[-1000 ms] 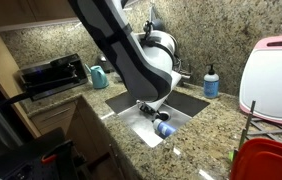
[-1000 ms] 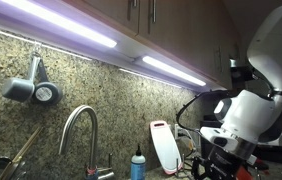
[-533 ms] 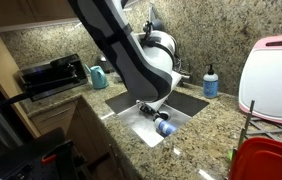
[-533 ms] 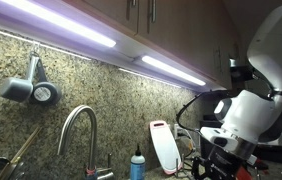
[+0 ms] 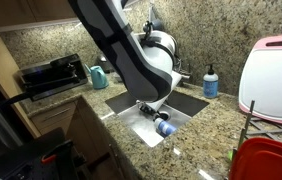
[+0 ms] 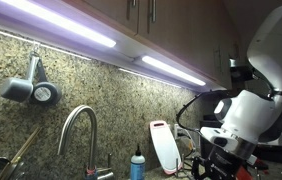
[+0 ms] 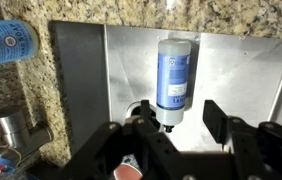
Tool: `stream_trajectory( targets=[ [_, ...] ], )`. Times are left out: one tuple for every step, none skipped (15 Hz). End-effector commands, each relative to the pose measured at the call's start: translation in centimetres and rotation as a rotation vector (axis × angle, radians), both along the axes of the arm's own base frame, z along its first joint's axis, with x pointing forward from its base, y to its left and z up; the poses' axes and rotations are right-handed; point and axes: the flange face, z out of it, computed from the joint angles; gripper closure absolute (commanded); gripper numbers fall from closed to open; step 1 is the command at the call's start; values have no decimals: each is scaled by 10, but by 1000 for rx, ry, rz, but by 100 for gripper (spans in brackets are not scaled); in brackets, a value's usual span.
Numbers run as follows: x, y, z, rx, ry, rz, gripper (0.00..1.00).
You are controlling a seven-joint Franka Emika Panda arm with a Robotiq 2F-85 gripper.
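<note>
A clear bottle with a blue label [image 7: 173,72] lies flat on the floor of the steel sink [image 7: 251,70], its dark cap end towards me. In the wrist view my gripper [image 7: 181,118] hovers just over that cap end. Its two black fingers [image 7: 217,115] stand apart, one on each side of the cap, and neither touches the bottle. In an exterior view the bottle [image 5: 164,127] rests in the sink [image 5: 186,103] just below the gripper [image 5: 151,110]. The sink drain [image 7: 138,104] is partly hidden behind the left finger.
A second blue-labelled bottle [image 7: 3,45] stands on the granite counter beside the sink. A soap bottle [image 5: 211,82], a teal watering can [image 5: 99,75], a toaster oven [image 5: 51,72], a white cutting board [image 5: 271,75] and a red rack [image 5: 266,160] surround the sink. The faucet [image 6: 76,125] rises nearby.
</note>
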Motion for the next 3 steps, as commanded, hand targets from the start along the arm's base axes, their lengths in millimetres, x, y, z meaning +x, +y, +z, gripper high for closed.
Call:
stream_trajectory(
  targets=[
    [0,0,0,0,0,0,42],
    [0,0,0,0,0,0,42],
    [0,0,0,0,0,0,42]
  ],
)
